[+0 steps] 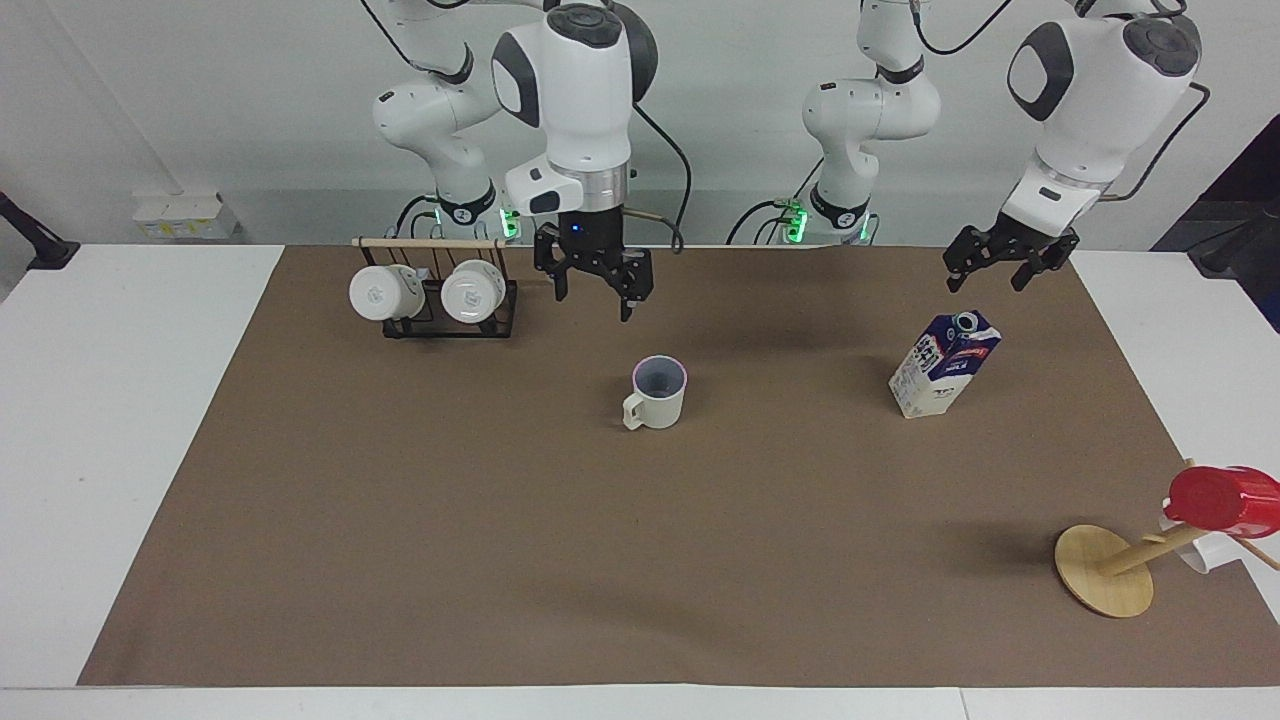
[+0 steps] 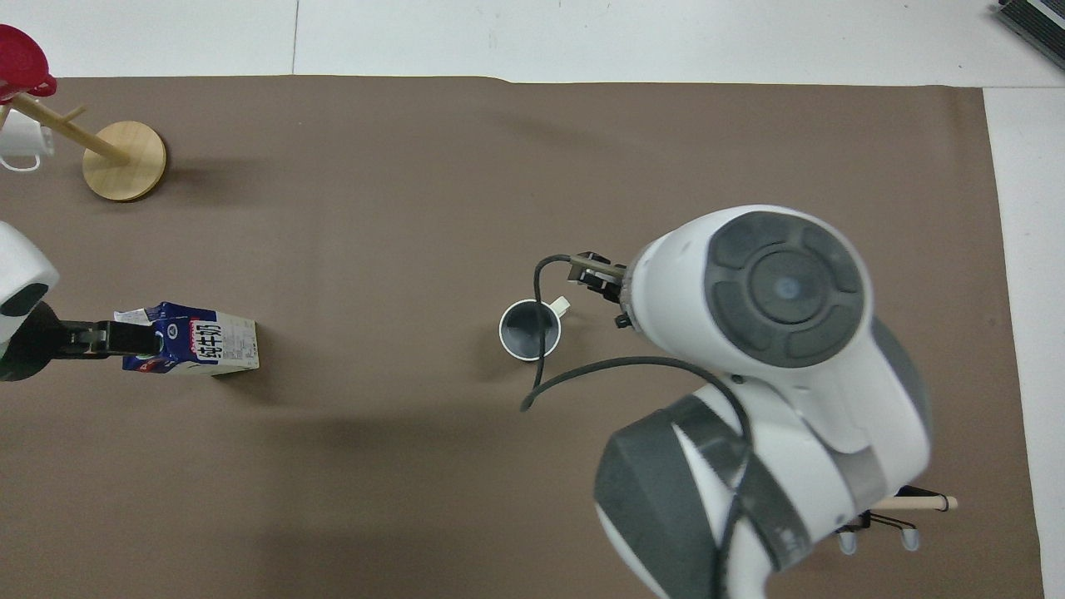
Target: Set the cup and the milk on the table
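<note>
Here the cup (image 1: 658, 391) and milk (image 1: 943, 364) stand mid-mat, apart, under raised right end effector (image 1: 597, 283) and left end effector (image 1: 1000, 262), both spread

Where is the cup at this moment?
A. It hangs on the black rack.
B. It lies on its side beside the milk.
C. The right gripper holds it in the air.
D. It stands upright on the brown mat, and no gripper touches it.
D: the cup stands upright on the mat, with the open right gripper raised clear of it.

Rack and stand at the mat's ends

Black wire mug rack (image 1: 440, 318) holds two white mugs (image 1: 385, 292); wooden peg stand (image 1: 1105, 570) carries a red cup (image 1: 1222, 500).
</note>
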{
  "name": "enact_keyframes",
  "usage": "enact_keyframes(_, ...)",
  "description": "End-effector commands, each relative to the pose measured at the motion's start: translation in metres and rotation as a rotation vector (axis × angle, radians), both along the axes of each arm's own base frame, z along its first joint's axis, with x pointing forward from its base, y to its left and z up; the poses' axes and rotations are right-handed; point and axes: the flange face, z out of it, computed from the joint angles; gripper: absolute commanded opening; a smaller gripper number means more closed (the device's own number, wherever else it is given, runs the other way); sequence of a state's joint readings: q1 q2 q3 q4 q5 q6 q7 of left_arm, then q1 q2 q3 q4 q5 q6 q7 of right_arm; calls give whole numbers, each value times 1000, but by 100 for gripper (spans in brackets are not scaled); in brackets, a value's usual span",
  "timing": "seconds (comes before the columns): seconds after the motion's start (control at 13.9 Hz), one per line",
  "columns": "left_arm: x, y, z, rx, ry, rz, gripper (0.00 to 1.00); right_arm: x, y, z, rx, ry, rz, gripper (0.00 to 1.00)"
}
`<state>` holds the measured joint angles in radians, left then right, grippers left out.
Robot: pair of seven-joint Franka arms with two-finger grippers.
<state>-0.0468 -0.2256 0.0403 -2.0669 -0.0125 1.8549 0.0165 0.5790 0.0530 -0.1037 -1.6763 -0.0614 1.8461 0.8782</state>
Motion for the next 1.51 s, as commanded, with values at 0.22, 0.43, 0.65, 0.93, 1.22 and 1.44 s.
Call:
enact_keyframes(0.22, -11, -3, -40, 7, -49, 8, 100, -4, -117, 46, 36, 63, 120, 100)
enact_keyframes(0.43, -12, -3, -59, 7, -61, 9, 100, -4, -155, 53, 29, 76, 139, 100)
enact_keyframes(0.65, -11, -2, -59, 7, -70, 10, 100, -4, -184, 61, 26, 70, 145, 100)
enact_keyframes(0.93, -10, -2, -59, 7, -80, 10, 78, -5, -224, 78, 19, 73, 181, 100)
enact_keyframes(1.22, -9, -2, -60, 7, -80, 10, 70, -13, -275, 85, 15, 95, 203, 100)
enact_keyframes(1.44, -9, -1, -59, 7, -80, 12, 59, -18, -297, 101, -2, 98, 215, 100)
